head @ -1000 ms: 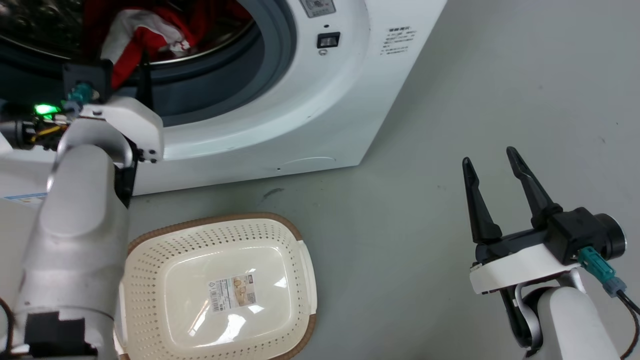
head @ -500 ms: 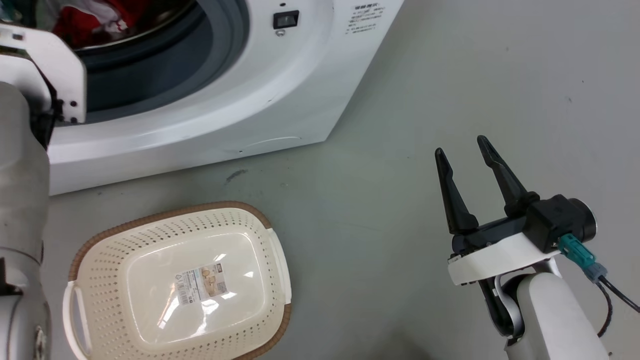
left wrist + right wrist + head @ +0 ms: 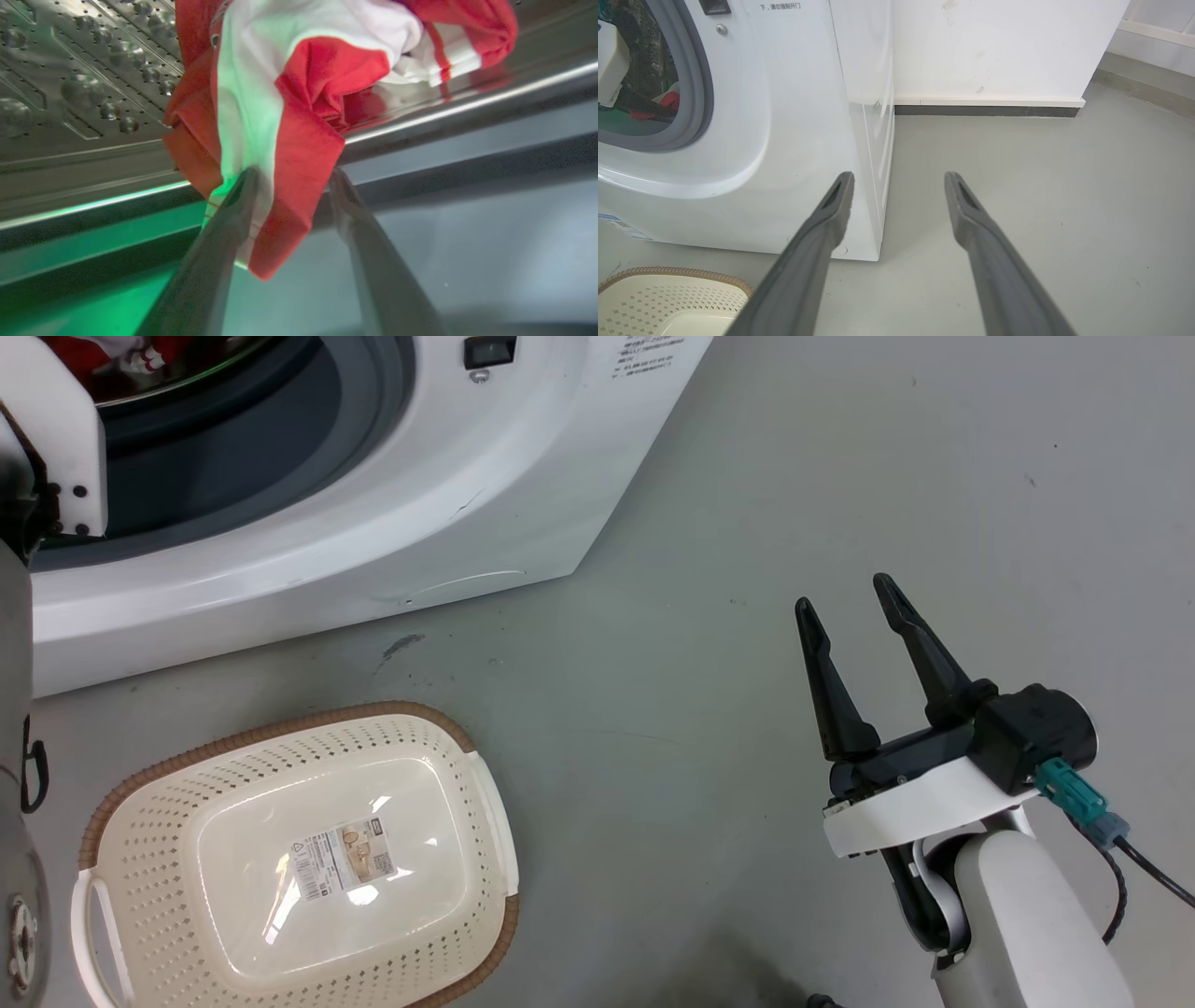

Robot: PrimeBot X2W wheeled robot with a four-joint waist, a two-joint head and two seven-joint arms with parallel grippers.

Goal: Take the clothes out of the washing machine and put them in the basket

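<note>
The washing machine (image 3: 373,523) stands open at the upper left, and my left arm's white wrist plate (image 3: 56,429) reaches into its mouth. In the left wrist view, my left gripper (image 3: 293,175) is closing on the clothes (image 3: 303,84), a red and white bunch hanging from the steel drum (image 3: 70,70) over the grey gasket (image 3: 467,154). A scrap of red clothes (image 3: 70,347) peeks from the drum in the head view. The cream basket (image 3: 280,728) sits on the floor below the machine with nothing in it. My right gripper (image 3: 843,594) hovers open to the right, holding nothing.
The right wrist view looks past my right gripper (image 3: 899,175) at the washing machine (image 3: 784,116), the basket's corner (image 3: 668,273) and a white wall with a dark baseboard (image 3: 985,110). Grey floor (image 3: 747,476) spreads right of the machine.
The head camera has swung, so the machine and basket slide left and up in the picture. My left gripper's fingers leave the head view. The right gripper stays open.
</note>
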